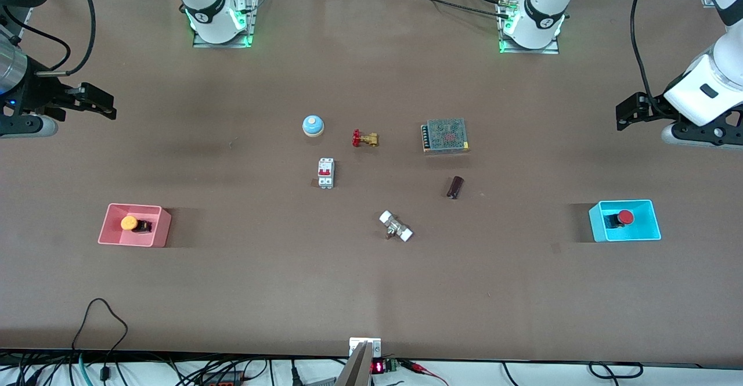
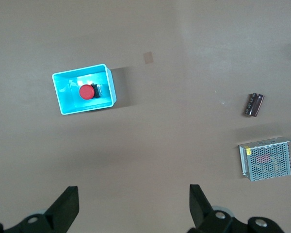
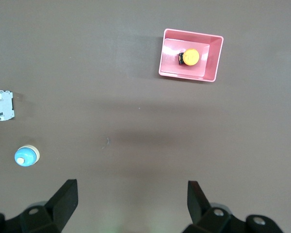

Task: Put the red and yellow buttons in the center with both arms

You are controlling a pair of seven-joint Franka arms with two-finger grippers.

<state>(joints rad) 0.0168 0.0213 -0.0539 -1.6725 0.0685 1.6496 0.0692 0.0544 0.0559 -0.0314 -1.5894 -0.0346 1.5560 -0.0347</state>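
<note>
The yellow button point(image 1: 129, 223) lies in a pink bin point(image 1: 133, 205) toward the right arm's end of the table. It also shows in the right wrist view point(image 3: 191, 57), inside the pink bin point(image 3: 214, 58). The red button point(image 1: 625, 217) lies in a cyan bin point(image 1: 624, 202) toward the left arm's end. It also shows in the left wrist view point(image 2: 86, 91), inside the cyan bin point(image 2: 58, 93). My right gripper point(image 1: 107, 104) point(image 3: 132, 194) is open and empty, high over bare table. My left gripper point(image 1: 621, 116) point(image 2: 134, 199) is open and empty, high over bare table. The bare brown table centre point(image 1: 377, 183) lies between scattered parts.
Around the middle lie a blue-and-white dome point(image 1: 313, 125), a red-handled brass valve point(image 1: 364, 139), a white circuit breaker point(image 1: 325, 173), a mesh-topped power supply point(image 1: 445, 135), a dark cylinder point(image 1: 455, 187) and a white-ended metal fitting point(image 1: 396, 226).
</note>
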